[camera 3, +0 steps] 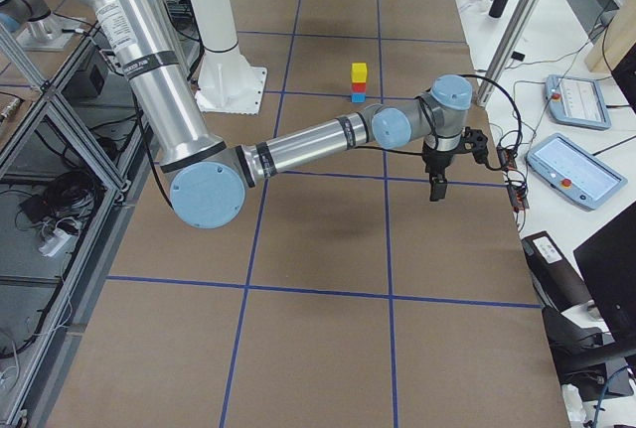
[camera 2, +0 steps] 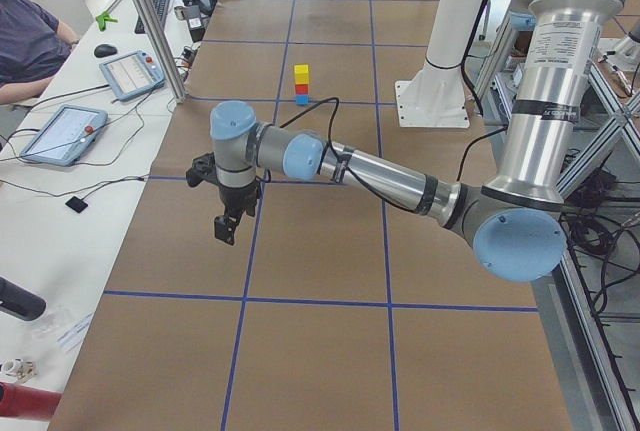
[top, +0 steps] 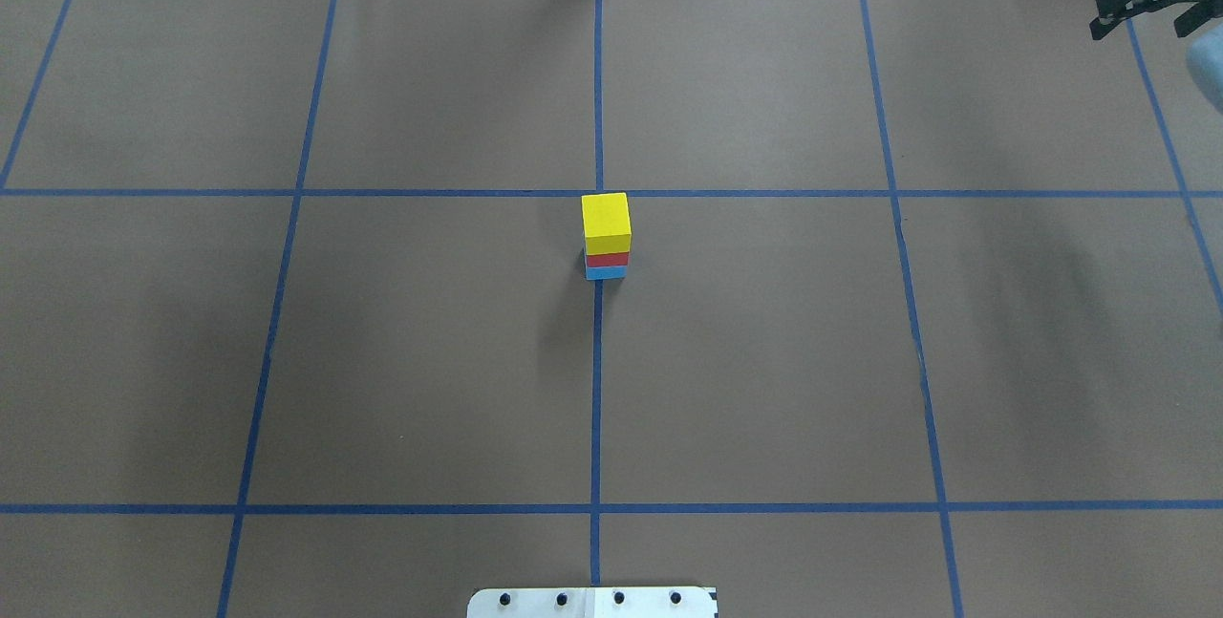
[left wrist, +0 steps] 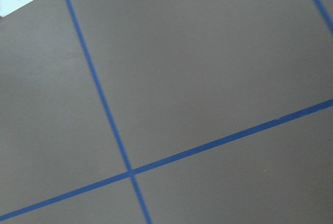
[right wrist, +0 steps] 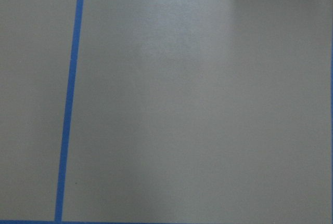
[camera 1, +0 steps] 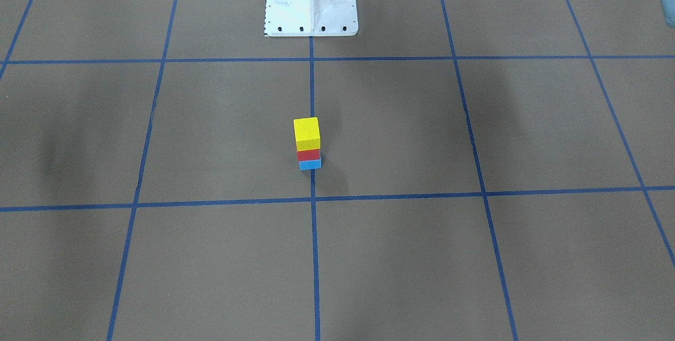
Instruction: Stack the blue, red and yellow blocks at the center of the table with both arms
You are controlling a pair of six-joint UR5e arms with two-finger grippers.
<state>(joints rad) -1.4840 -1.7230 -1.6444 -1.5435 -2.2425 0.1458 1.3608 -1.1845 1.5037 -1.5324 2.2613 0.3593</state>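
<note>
Silver arms (camera 2: 385, 179) outstretched | left fingers (camera 2: 227, 228) down | right fingers (camera 3: 436, 190) down

2 silver arms (camera 2: 385, 179), blue joint caps (camera 2: 520, 243)

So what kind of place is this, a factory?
Probably a robotics lab, not a factory: two robot arms reach over a table gridded with blue tape, and control tablets sit on a side desk.

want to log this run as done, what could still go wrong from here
1. The yellow block sits on the red block and blue block, tall and narrow; a table jolt could topple them.
2. The left gripper and right gripper hang well above the table; homing low across the center might clip the blocks.
</note>
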